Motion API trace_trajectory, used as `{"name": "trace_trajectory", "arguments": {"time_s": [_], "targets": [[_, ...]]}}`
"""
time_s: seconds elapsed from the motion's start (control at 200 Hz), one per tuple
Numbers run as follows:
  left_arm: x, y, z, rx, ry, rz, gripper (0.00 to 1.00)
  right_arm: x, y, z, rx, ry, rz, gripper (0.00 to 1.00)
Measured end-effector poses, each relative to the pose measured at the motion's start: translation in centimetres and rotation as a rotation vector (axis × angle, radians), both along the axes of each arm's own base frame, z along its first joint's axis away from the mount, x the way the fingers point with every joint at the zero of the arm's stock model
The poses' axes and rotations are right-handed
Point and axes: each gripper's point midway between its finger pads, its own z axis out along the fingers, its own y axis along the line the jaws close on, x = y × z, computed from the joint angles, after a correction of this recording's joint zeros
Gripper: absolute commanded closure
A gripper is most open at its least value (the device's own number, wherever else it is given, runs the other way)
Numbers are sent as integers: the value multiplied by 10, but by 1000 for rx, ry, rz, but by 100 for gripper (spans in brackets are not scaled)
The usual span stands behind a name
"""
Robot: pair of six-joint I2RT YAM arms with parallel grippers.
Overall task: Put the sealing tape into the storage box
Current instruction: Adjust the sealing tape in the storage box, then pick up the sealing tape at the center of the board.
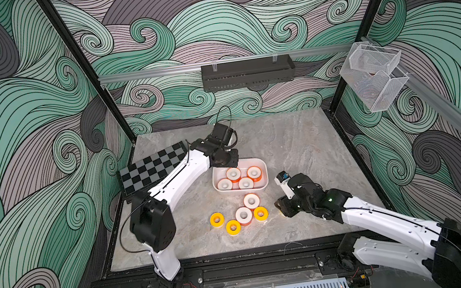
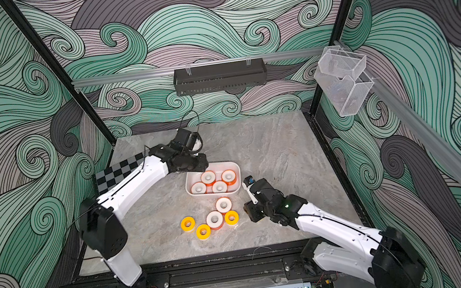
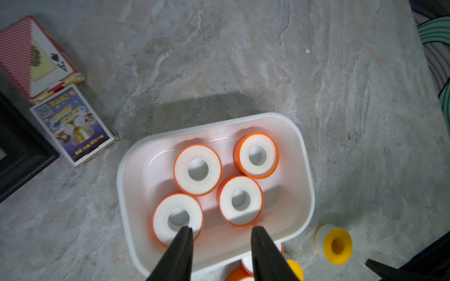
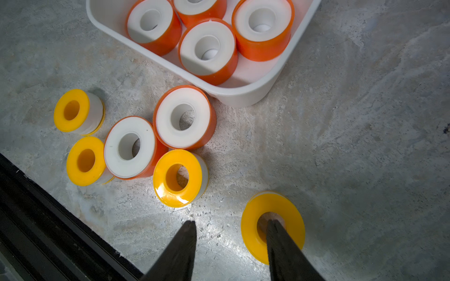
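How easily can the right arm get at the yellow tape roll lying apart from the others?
Probably yes: the right gripper hangs open just over that yellow roll, one finger at its hole, with bare table around it.

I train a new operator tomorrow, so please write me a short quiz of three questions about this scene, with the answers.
1. How many white-faced rolls with orange sides lie inside the shallow white plastic tub?
2. True or false: the left pincer holds a roll.
3. One finger of the right pincer stands in the centre hole of: A) a yellow ring-shaped roll; B) an orange-sided roll; C) nothing.
Key: 1) four; 2) false, it is open and empty above the tub; 3) C.
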Motion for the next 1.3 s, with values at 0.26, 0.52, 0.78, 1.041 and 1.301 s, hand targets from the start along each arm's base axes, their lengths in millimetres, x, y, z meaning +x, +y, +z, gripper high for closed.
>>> {"name": "trace_trajectory", "arguments": {"time_s": [0.26,0.52,0.78,1.041,1.301], "targets": [[-74,58,33,-78,-86,88,56,1,14,-12,-20,84,33,50],[-138,108,55,-186,-211,152,50,-6,29,-25,-46,148,86,49],[-168,136,45,-181,-226,195,50,-7,72,-17,-69,157,198,53],[-169,143,39,-154,-220,216,50,-20,114,-21,-121,187,300,59],[-171,146,41,-153,-230,222,50,-28,122,-40,-196,237,316,60]]}}
